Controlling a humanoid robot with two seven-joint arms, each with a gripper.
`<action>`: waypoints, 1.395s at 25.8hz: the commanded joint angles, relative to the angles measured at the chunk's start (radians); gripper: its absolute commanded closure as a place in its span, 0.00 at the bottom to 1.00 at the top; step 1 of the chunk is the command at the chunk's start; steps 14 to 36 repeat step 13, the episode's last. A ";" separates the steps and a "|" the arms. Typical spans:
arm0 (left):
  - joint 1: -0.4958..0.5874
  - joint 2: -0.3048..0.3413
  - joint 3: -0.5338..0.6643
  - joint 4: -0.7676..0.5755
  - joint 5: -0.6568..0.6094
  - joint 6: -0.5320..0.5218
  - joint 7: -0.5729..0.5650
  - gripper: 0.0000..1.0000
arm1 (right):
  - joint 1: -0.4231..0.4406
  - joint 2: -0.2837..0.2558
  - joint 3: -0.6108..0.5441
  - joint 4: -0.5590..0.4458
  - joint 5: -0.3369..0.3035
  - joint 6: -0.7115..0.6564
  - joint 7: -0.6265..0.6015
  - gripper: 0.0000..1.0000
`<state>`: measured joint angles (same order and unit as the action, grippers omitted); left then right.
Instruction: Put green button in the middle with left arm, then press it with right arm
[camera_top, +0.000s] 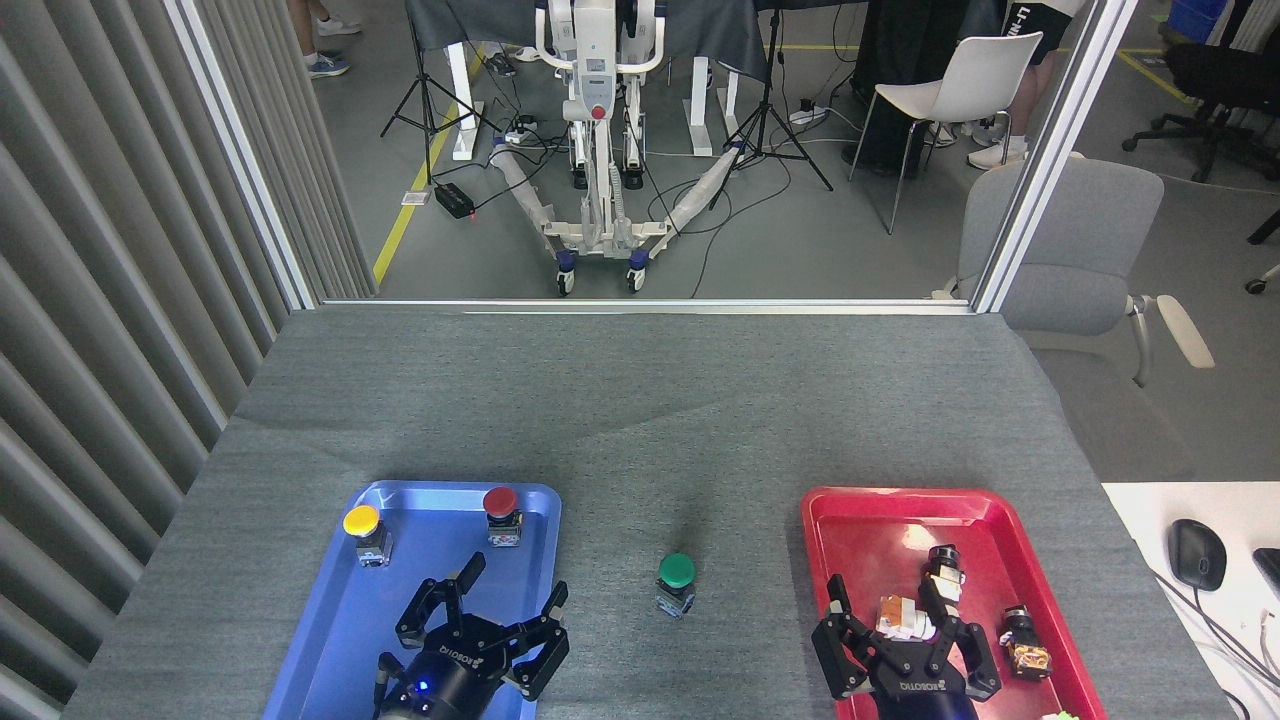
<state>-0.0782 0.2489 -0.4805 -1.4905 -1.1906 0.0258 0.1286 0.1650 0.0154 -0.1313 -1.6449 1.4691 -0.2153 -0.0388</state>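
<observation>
**Green button standing free between the two trays**

The green button (677, 583) is sitting upright on the bare grey cloth of the middle (675, 480), in the strip between the blue tray (330, 620) and the red tray (1040, 640). Nothing is touching it; its green cap is facing up over the boxy base.

The left gripper (500, 625) is hanging over the near right part of the blue tray, fingers spread wide and holding nothing. The button is lying to its right and a little farther from the robot, near it but clearly apart, past the tray's right rim.

The right gripper (905, 625) is hovering low over the near part of the red tray, its fingers splayed open too. It is gripping nothing, though a small white-and-orange part (905, 617) is lying in the tray between the spread fingers as seen from above. The button is sitting to this gripper's left, well apart, with the red tray's left rim between them.

On the blue tray, the yellow button (363, 530) and the red button (501, 512) are standing near the far edge. Two more small dark parts (942, 572) are lying in the red tray. The counter (620, 400) is lying under the grey cloth.
</observation>
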 joint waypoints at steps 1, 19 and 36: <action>-0.006 -0.016 -0.021 0.007 -0.046 0.014 0.000 0.01 | 0.011 -0.002 -0.024 -0.004 0.000 -0.012 0.000 0.00; 0.107 -0.106 0.336 -0.027 -0.175 0.057 0.005 0.01 | 0.011 0.000 -0.027 -0.004 0.000 -0.012 0.003 0.00; 0.107 -0.106 0.336 -0.027 -0.175 0.057 0.005 0.01 | 0.011 0.000 -0.027 -0.004 0.000 -0.012 0.003 0.00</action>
